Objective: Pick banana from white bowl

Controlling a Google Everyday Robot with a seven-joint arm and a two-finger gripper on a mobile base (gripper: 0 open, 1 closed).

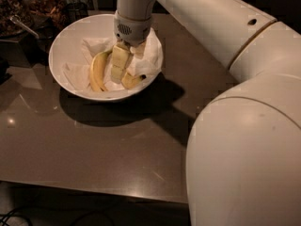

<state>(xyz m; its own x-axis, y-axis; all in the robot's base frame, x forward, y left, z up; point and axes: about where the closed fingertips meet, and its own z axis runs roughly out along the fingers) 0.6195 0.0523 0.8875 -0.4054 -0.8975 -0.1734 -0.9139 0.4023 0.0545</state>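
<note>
Jaws pointing down inside white bowl (pixel 61 51), beside banana (pixel 98 70)

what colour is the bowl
Plain white: the bowl, camera view; the gripper is down inside it.

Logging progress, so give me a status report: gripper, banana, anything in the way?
Gripper low inside white bowl. Long curved banana lies beside it, not lifted. Second banana close on the other side.
</note>
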